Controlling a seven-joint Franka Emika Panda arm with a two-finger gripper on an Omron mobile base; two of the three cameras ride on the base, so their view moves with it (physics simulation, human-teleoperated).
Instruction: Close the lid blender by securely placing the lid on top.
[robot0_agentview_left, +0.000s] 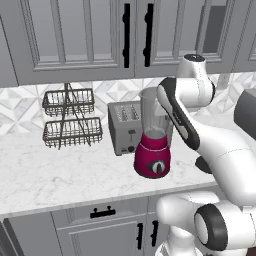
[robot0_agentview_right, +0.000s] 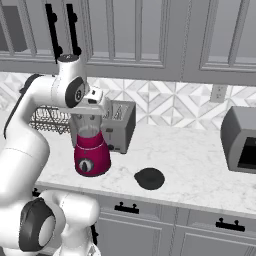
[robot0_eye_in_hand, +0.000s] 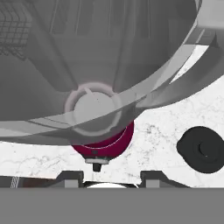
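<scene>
The claw (robot0_eye_in_hand: 105, 176) hangs beside the open blender (robot0_agentview_left: 153, 134) holding nothing, fingers apart, so it should swing across to the lid (robot0_agentview_right: 149, 178) lying on the counter (robot0_agentview_right: 200, 165) beside it and grip it squarely.

The blender (robot0_agentview_right: 91, 145), a clear grey jar on a magenta base, stands upright and open right beside the gripper (robot0_eye_in_hand: 105, 177), while the round dark lid (robot0_agentview_right: 149, 178) lies flat on the surface off to its right.
</scene>
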